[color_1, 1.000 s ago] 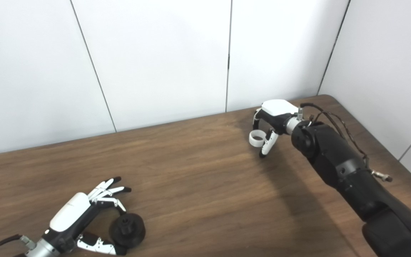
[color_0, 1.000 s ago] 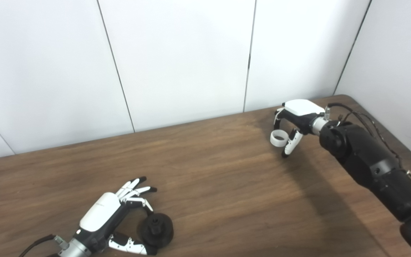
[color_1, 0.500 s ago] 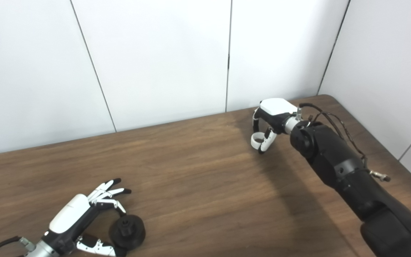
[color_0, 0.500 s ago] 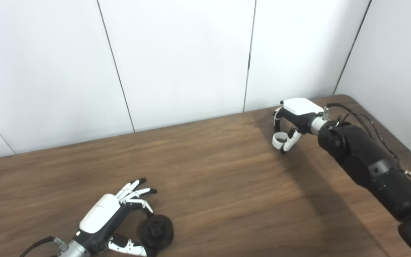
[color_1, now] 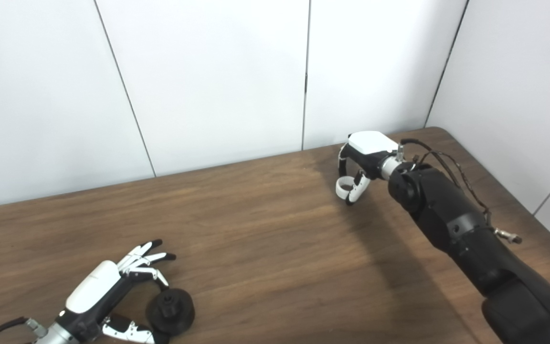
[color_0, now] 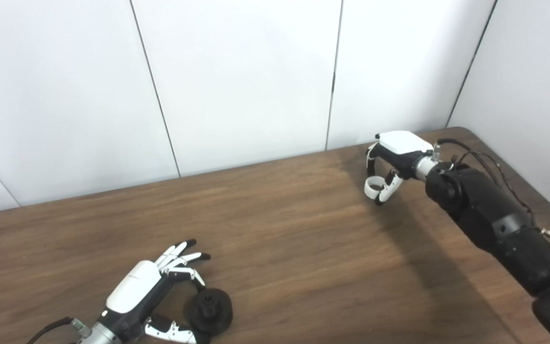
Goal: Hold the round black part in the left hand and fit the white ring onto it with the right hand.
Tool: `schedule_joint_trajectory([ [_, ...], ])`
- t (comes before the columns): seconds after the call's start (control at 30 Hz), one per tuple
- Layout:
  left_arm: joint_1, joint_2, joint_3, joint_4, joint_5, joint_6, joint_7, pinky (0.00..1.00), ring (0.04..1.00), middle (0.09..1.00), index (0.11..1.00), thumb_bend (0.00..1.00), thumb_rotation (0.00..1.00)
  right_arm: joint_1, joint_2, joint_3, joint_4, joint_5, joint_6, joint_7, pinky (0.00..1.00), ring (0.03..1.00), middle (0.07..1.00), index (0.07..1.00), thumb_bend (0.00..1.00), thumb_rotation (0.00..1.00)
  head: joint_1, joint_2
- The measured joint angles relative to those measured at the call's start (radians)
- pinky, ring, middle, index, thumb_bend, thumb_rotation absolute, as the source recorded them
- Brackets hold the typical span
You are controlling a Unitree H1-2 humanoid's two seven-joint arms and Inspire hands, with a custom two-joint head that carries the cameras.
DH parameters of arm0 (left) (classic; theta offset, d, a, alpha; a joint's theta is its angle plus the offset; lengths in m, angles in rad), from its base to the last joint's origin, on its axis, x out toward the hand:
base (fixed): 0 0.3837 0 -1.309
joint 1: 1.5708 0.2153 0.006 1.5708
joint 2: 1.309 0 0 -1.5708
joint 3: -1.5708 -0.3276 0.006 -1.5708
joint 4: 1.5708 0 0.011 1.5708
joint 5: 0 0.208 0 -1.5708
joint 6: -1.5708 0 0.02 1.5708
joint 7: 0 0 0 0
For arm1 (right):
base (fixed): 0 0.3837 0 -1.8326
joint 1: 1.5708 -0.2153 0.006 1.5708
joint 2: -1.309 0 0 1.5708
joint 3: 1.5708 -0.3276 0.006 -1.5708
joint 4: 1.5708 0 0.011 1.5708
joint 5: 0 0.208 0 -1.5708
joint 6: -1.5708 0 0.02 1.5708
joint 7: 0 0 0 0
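Wooden table (color_0: 280, 248), right robot hand (color_0: 389, 162) pinching white ring (color_0: 373, 187)

the round black part (color_0: 210, 310) is a dark disc with a raised hub at its middle, a small hole showing in the hub's top. it lies flat on the bench (color_0: 280, 248) near the front edge, toward the left end, hub facing up. the left hand (color_0: 148, 303) curls around it, fingers above and thumb below, touching its rim. the white ring (color_0: 373, 186) is a short, plain white band, open through the middle, tilted so its opening faces upward and slightly toward the front. it sits near the far right corner of the bench, pinched between the fingers and thumb of the right hand (color_0: 392, 160); whether it is touching the bench cannot be told.
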Motion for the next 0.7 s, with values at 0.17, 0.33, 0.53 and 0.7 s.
schedule_joint_trajectory([
  [0.17,0.000,0.000,0.000,0.000,0.000,0.000,0.000,1.00,1.000,0.867,0.481,0.52,0.06,0.002,0.000,0.001,-0.013,-0.001,-0.001,0.001,1.00,1.000,0.855,0.483,0.53,0.14,-0.002,0.000],
  [0.33,0.000,0.000,-0.001,0.001,0.000,0.000,0.000,1.00,1.000,0.864,0.481,0.52,0.06,0.004,0.000,0.004,-0.065,-0.002,-0.004,0.006,1.00,1.000,0.878,0.484,0.53,0.14,0.003,0.000],
  [0.53,-0.002,0.000,-0.001,0.006,-0.001,0.000,0.000,1.00,1.000,0.863,0.481,0.52,0.06,0.006,0.006,0.008,-0.144,-0.003,-0.011,0.021,1.00,1.000,0.896,0.483,0.53,0.14,0.005,0.000],
  [0.7,-0.003,0.000,-0.001,0.006,-0.001,0.000,0.000,1.00,1.000,0.863,0.481,0.52,0.06,0.006,0.033,0.011,-0.201,-0.001,-0.035,0.041,1.00,1.000,0.894,0.483,0.53,0.14,0.008,0.000],
])
